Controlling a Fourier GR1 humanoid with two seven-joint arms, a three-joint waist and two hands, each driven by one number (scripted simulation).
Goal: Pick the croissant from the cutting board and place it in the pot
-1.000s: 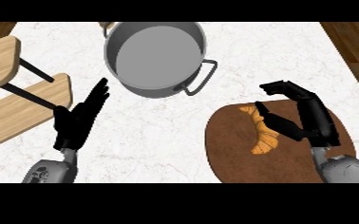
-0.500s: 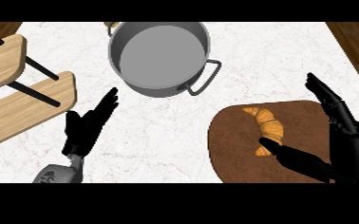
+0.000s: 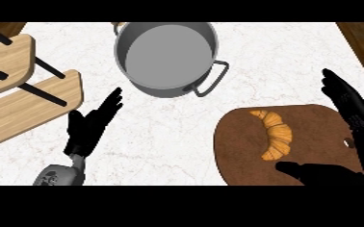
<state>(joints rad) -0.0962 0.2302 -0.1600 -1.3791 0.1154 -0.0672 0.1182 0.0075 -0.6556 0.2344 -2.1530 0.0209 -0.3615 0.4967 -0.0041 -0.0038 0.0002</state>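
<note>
Both open: L hand (image 3: 89, 127) idle, R hand (image 3: 323, 174) backed off croissant (image 3: 276, 134), still on board (image 3: 238, 149).

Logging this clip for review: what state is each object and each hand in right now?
pot: upright, empty.
croissant: lying on the cutting board, not gripped.
cutting board: lying flat, carrying the croissant.
left hand: open, holding nothing.
right hand: open, spread beside the croissant.

The counter (image 3: 163, 125) looks like pale, veined marble, smooth; the pot (image 3: 168, 57) at 12 o'clock is matt grey metal (dull inside too); the cutting board (image 3: 241, 144) at 4 o'clock is dark, smooth wood.
</note>
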